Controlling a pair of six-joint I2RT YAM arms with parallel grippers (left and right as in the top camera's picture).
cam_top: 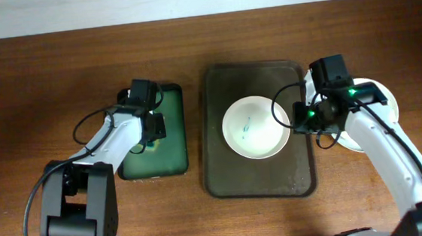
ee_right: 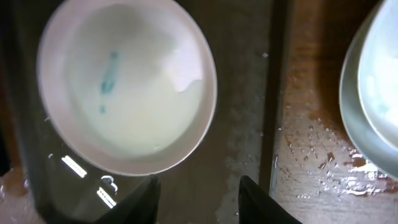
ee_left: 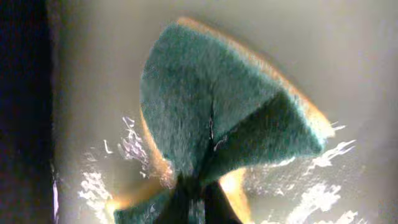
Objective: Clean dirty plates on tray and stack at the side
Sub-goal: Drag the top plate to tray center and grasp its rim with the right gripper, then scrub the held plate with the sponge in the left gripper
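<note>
Left gripper (ee_left: 196,202) pinches the sponge (ee_left: 230,118) at the green tray (cam_top: 154,164) — right gripper (ee_right: 198,199) hangs, fingers spread (nothing between them), beside the smeared plate (ee_right: 127,84) on the brown tray (ee_right: 242,93).

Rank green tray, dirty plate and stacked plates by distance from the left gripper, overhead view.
1. Green tray, directly under the left gripper.
2. Dirty plate, centre, on the brown tray.
3. Stacked plates, far right.
</note>
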